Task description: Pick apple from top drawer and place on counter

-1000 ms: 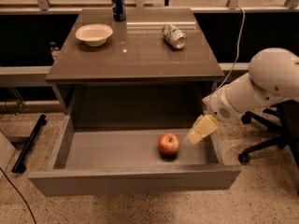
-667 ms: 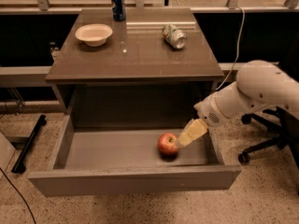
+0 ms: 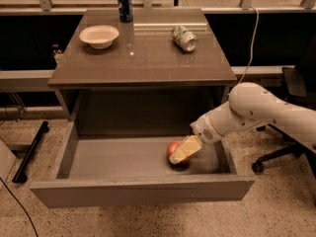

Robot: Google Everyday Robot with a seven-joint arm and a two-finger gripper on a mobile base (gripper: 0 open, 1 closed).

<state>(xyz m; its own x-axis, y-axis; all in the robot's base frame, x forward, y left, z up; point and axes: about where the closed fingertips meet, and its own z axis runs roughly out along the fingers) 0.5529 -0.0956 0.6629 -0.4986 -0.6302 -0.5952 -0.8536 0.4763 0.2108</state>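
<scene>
Speckled pale floor (image 3: 148,221) runs under everything, with a dark window band behind.

Camera view:
- Counter (image 3: 143,58) fills the upper centre, glossy, its thin front edge overhanging the cavity below.
- Top drawer (image 3: 143,191) stands pulled out beneath it, front panel toward the camera, side walls low.
- Apple (image 3: 172,146) lies on the drawer floor right of centre, apart from the right wall. From its 9 o'clock side to the left wall the drawer floor is open.
- Gripper (image 3: 185,149) is down inside the drawer, its pale yellow tip overlapping the apple's 3 o'clock side. Cannot tell whether it touches, but it is open.
- White arm (image 3: 256,110) crosses the drawer's right wall from 3 o'clock.
- On the counter: bowl (image 3: 99,35) at 10 o'clock, blue can (image 3: 125,6) at 12 on the far edge, crushed can (image 3: 184,37) on its side at 1 o'clock. The near half is open surface.
- Around: chair base (image 3: 269,159) on the floor at 3 o'clock, close to the drawer; black bar (image 3: 29,152) on the floor at 9 o'clock; cable (image 3: 253,38) hanging past the counter's far right corner.
</scene>
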